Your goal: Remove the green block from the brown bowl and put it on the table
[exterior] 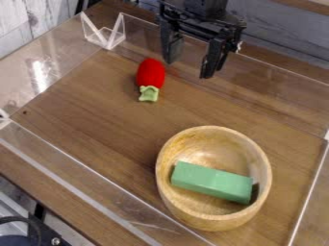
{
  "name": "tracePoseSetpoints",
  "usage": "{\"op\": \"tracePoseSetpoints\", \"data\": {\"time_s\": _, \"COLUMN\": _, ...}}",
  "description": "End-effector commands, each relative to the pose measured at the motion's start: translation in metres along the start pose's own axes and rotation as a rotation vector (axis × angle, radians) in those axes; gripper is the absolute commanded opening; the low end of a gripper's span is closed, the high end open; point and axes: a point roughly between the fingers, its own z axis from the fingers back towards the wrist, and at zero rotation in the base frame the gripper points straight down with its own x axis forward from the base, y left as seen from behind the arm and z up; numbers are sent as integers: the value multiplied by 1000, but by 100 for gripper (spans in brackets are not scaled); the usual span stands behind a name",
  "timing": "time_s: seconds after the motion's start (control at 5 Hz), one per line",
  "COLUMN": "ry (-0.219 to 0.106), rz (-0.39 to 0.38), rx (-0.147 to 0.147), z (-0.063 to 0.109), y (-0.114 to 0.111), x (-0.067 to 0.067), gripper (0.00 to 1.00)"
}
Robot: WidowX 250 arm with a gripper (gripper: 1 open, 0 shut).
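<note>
The green block lies flat inside the brown bowl, toward its near right side. That bowl rests on the table at the lower right of the view. My gripper hangs at the top centre, well above and behind the bowl, pointing down. Its two black fingers stand apart with nothing between them, so it is open.
A red pepper-like toy with a green stem lies left of the gripper. Low clear plastic walls border the tabletop. A clear folded stand sits at the back left corner.
</note>
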Motion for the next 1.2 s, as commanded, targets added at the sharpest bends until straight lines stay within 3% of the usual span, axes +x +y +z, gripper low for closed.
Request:
{"op": "tracePoseSetpoints", "data": {"time_s": 0.0, "ry": 24, "rz": 57, "rx": -6, "z": -11, "y": -21, "x": -4, "gripper": 100}}
{"op": "tracePoseSetpoints", "data": {"time_s": 0.2, "ry": 37, "rz": 174, "rx": -26, "z": -21, "y": -44, "x": -25, "gripper": 100}}
{"op": "tracePoseSetpoints", "data": {"time_s": 0.4, "ry": 25, "rz": 355, "rx": -51, "z": -30, "y": -73, "x": -42, "gripper": 100}}
{"op": "tracePoseSetpoints", "data": {"time_s": 0.8, "ry": -33, "rz": 734, "rx": -135, "z": -62, "y": -117, "x": -39, "gripper": 100}}
{"op": "tracePoseSetpoints", "data": {"time_s": 1.0, "ry": -59, "rz": 885, "rx": -167, "z": -72, "y": -117, "x": -36, "gripper": 100}}
